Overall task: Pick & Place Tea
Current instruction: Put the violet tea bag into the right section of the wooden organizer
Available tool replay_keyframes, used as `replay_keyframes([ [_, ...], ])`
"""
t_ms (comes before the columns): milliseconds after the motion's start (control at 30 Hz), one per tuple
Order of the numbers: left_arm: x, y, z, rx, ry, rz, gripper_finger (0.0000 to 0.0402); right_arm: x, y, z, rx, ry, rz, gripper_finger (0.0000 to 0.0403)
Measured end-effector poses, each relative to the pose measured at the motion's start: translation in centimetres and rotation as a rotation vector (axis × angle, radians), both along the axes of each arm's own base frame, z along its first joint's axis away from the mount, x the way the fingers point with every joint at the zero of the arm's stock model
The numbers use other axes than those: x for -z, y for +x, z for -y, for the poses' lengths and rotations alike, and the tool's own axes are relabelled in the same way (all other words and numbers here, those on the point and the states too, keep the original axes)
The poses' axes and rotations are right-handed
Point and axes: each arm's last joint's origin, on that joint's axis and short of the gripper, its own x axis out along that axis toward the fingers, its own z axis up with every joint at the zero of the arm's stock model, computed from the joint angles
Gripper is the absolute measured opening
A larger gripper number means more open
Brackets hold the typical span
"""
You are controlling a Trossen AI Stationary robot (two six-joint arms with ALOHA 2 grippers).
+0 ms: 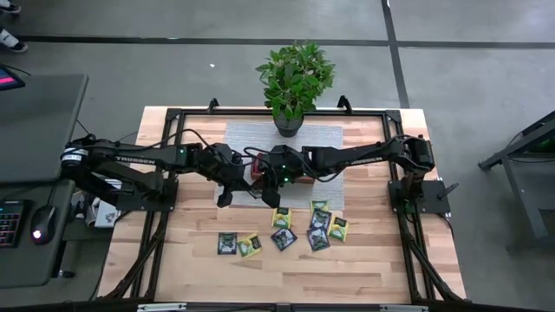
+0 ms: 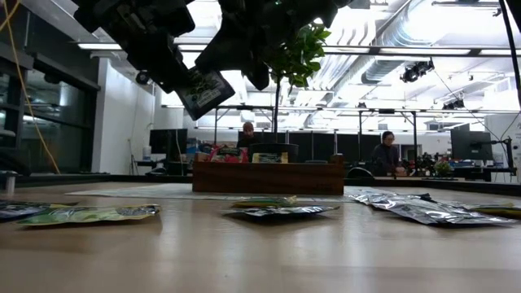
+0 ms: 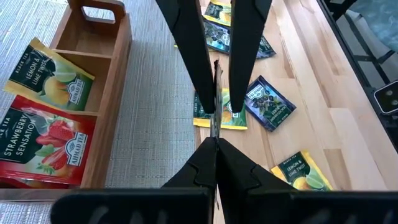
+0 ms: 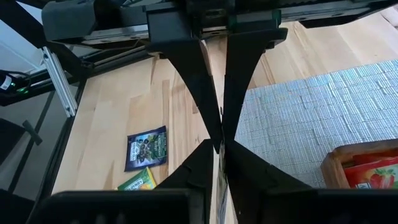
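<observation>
High: left gripper [image 1: 225, 198] and right gripper [image 1: 276, 197] both near wooden tray [image 1: 260, 167], above mat [image 1: 329, 139]; loose sachets [image 1: 284, 238] on table [image 1: 381, 260] below. Arms close, collision risk.
Low: dark sachet [image 2: 203, 91] hangs edge-held from gripper, tilted; which arm, can't tell. Could slip.
L wrist: fingers [image 3: 199, 74] pinched together, thin sachet edge between. Tray holds strawberry [image 3: 37, 146] and lemon [image 3: 53, 78] bags.
R wrist: fingers [image 4: 196, 87] nearly together, thin edge between, maybe same sachet. Double grip, tear risk.

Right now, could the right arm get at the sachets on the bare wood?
Probably yes. The right gripper hangs close beside the sachets, nothing standing between them; the left gripper is close beside the right one.
</observation>
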Motion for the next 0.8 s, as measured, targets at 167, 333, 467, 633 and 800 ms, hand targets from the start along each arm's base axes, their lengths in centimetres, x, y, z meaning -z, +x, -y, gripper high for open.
replay_keyframes([
  [167, 0.0, 0.0, 0.0, 0.0, -0.001, 0.0, 0.0, 0.01, 0.0, 0.01, -0.003, -0.014, 0.001, 0.0005],
  [333, 0.0, 0.0, 0.0, 0.0, -0.001, -0.001, 0.0001, 0.02, 0.0, 0.04, 0.002, -0.024, 0.001, 0.0002],
  [467, 0.02, -0.01, -0.02, 0.005, 0.014, 0.001, 0.0001, 0.05, 0.0, 0.11, 0.02, -0.039, -0.001, 0.0001],
  [633, 0.05, -0.03, -0.03, 0.01, 0.026, 0.0, 0.0001, 0.2, -0.11, 0.17, 0.038, -0.053, -0.025, 0.0001],
  [800, 0.44, -0.4, -0.04, -0.014, 0.011, -0.059, 0.0025, 0.87, -0.54, 0.16, 0.035, -0.052, -0.105, 0.0001],
])
